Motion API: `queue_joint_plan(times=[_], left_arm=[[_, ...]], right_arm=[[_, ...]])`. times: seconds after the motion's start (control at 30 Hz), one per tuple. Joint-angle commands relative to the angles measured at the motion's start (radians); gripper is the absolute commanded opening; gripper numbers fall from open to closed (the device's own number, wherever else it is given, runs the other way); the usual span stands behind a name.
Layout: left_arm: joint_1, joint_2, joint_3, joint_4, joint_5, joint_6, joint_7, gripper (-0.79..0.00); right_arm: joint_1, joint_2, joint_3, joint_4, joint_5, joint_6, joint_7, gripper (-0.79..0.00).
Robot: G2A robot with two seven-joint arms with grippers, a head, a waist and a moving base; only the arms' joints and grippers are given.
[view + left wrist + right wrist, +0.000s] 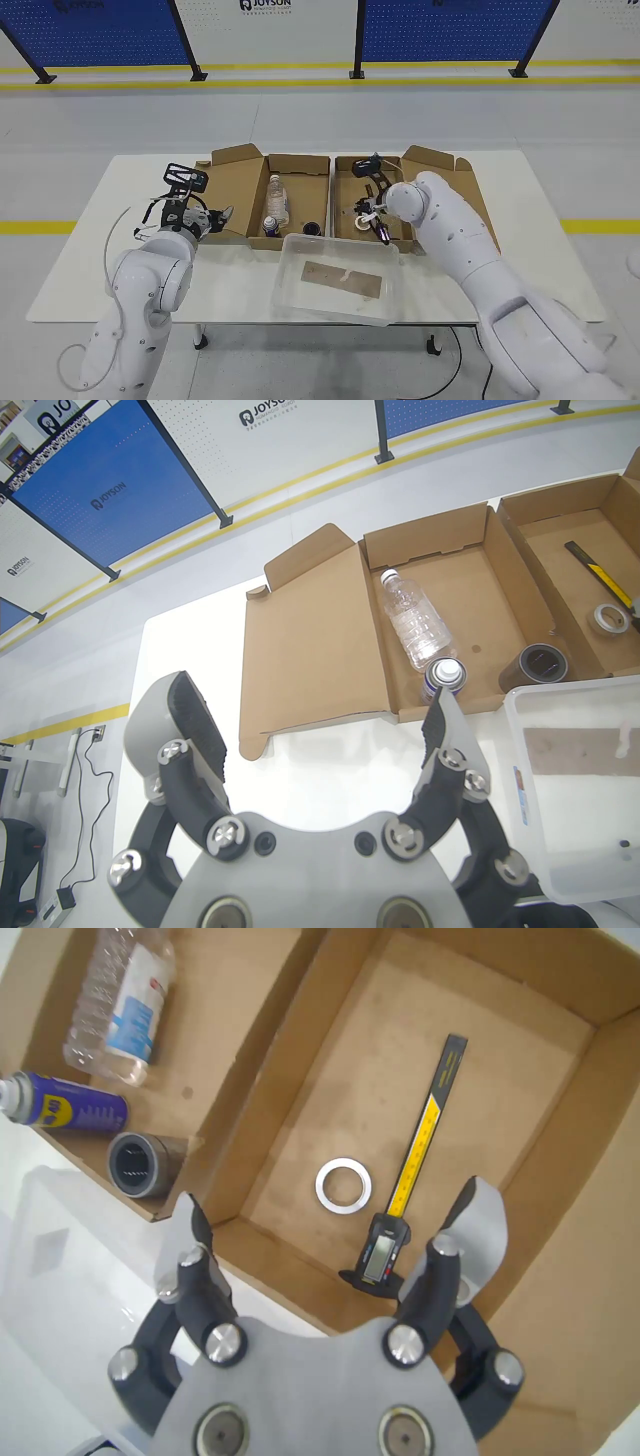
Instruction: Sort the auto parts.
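both open cardboard boxes (350,1078) are plain brown; the table (550,250) is white. the clear plastic bottle (120,1008) has a white-and-blue label. the blue spray can (75,1110) carries yellow print and a white cap. the dark grey metal cylinder (142,1165), the silver flat metal ring (321,1185), the black digital caliper (422,1138) with its yellow, black-ticked scale. the translucent plastic bin (515,720) shows a brown patch.

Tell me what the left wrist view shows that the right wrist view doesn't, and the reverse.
Left wrist view, not the right: the open left pincer, the spread flap of the left box, blue panels in the background.
Right wrist view, not the left: the open right pincer above the right box, and the caliper down to its display.
Both: plastic bottle, spray can and dark cylinder in the left box; metal ring and the caliper's yellow scale in the right box; part of the clear bin.
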Motion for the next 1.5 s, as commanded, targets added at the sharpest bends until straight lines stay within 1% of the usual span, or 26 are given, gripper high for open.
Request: queue_joint_plan(times=[0.0, 0.1, 0.2, 0.3, 0.4, 0.53, 0.77, 0.87, 0.97, 1.47], left_arm=[[0.000, 0.000, 0.000, 0.000, 0.000, 0.000, 0.000, 0.000], [0.000, 0.000, 0.000, 0.000, 0.000, 0.000, 0.000, 0.000], [0.000, 0.000, 0.000, 0.000, 0.000, 0.000, 0.000, 0.000], [0.000, 0.000, 0.000, 0.000, 0.000, 0.000, 0.000, 0.000], [0.000, 0.000, 0.000, 0.000, 0.000, 0.000, 0.000, 0.000], [0.000, 0.000, 0.000, 0.000, 0.000, 0.000, 0.000, 0.000], [0.000, 0.000, 0.000, 0.000, 0.000, 0.000, 0.000, 0.000], [0.000, 0.000, 0.000, 0.000, 0.000, 0.000, 0.000, 0.000], [0.000, 0.000, 0.000, 0.000, 0.000, 0.000, 0.000, 0.000], [0.000, 0.000, 0.000, 0.000, 0.000, 0.000, 0.000, -0.001]], right_arm=[[-0.012, 0.017, 0.030, -0.050, -0.006, -0.020, -0.032, 0.000], [-0.053, 0.053, 0.095, -0.159, -0.023, -0.023, -0.055, 0.000], [-0.135, 0.098, 0.192, -0.327, -0.038, 0.004, -0.056, 0.000], [-0.269, 0.145, 0.310, -0.554, -0.060, 0.028, -0.045, 0.000], [-0.430, 0.181, 0.437, -0.782, -0.062, 0.056, -0.037, 0.000], [-0.623, 0.210, 0.579, -1.013, -0.038, 0.088, -0.039, 0.000], [-0.892, 0.232, 0.780, -1.270, 0.016, 0.148, -0.124, 0.000], [-0.985, 0.237, 0.858, -1.344, 0.035, 0.154, -0.161, 0.000], [-1.037, 0.241, 0.917, -1.377, 0.106, 0.124, -0.156, 0.000], [-1.037, 0.241, 0.917, -1.377, 0.106, 0.124, -0.156, 0.000]])
